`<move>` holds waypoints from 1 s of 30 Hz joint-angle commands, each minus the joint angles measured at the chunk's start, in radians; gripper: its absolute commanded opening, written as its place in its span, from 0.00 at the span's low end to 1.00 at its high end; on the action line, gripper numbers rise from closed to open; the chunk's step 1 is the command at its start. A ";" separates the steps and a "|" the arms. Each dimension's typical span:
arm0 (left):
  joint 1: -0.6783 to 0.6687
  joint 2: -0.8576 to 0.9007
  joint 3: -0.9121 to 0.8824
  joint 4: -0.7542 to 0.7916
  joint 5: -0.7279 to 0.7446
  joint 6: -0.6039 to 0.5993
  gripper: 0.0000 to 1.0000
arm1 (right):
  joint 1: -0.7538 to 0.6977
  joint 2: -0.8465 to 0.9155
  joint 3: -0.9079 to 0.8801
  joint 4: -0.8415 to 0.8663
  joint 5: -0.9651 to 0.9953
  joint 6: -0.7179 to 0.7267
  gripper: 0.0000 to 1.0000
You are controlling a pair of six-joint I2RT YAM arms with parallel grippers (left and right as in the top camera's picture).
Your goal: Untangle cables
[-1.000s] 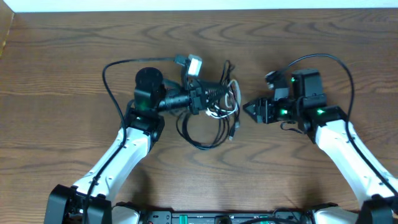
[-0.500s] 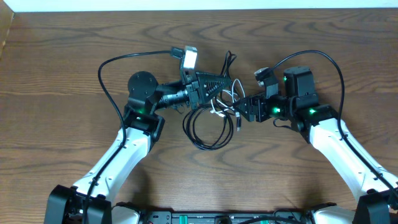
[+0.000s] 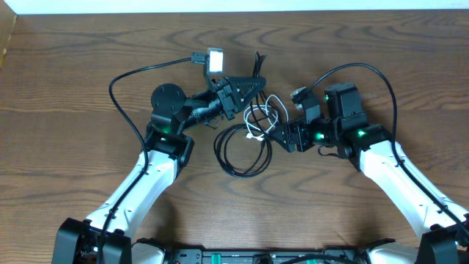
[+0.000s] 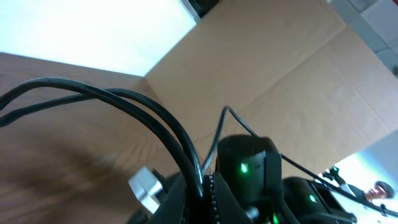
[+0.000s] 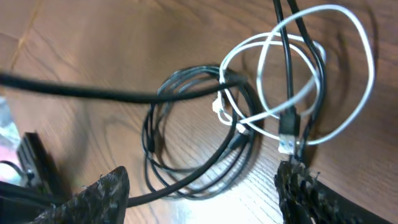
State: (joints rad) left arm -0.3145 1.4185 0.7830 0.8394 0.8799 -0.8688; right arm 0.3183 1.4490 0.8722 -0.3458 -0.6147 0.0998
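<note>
- left tool [image 3: 255,82] clenched on black cables [image 3: 236,150], strands raised off tabletop [image 3: 73,73]
- right tool [image 3: 278,134] released, jaws wide, just above the tangle
- white cable [image 3: 264,111] looped through them, mid-tabletop, between both tools

Desk [image 3: 73,73]: brown wood with bold grain, smooth, with a soft sheen where light falls. Black cables [image 5: 149,140]: smooth rubbery sheath, faintly glossy. White cable [image 5: 370,81]: smooth plastic sheath, glossier than the black ones. Pads [image 5: 99,199] of the right gripper [image 5: 202,177]: black, matt and coarsely knobbed, rough beside the cables. Arm shells [image 3: 146,180]: smooth white plastic with a light gloss, joined by matt black housings. Cardboard panel [image 4: 280,68], left wrist view: plain brown paperboard, matt.
</note>
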 commanded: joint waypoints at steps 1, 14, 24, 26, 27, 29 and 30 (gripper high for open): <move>0.002 -0.001 0.018 0.006 -0.031 0.021 0.08 | 0.006 0.004 0.001 0.004 0.029 -0.056 0.72; -0.072 -0.001 0.018 -0.031 -0.015 0.030 0.08 | 0.080 0.004 0.001 0.249 0.056 -0.051 0.61; -0.073 -0.001 0.018 -0.066 -0.002 0.080 0.68 | 0.081 -0.004 0.001 0.235 0.320 0.021 0.01; -0.072 -0.001 0.018 -0.169 -0.007 0.168 0.91 | 0.062 -0.025 0.002 0.224 0.387 0.050 0.01; -0.072 -0.001 0.018 -0.242 -0.019 0.215 0.91 | 0.049 -0.040 0.003 0.220 0.412 0.063 0.01; -0.072 -0.001 0.018 -0.442 -0.063 0.332 0.91 | 0.006 -0.092 0.008 0.197 0.471 0.097 0.01; -0.072 -0.001 0.018 -0.518 -0.082 0.385 0.91 | -0.014 -0.117 0.011 0.183 0.493 0.105 0.01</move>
State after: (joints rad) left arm -0.3847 1.4185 0.7952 0.4793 0.8486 -0.7128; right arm 0.3653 1.4269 0.8722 -0.1425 -0.2749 0.1360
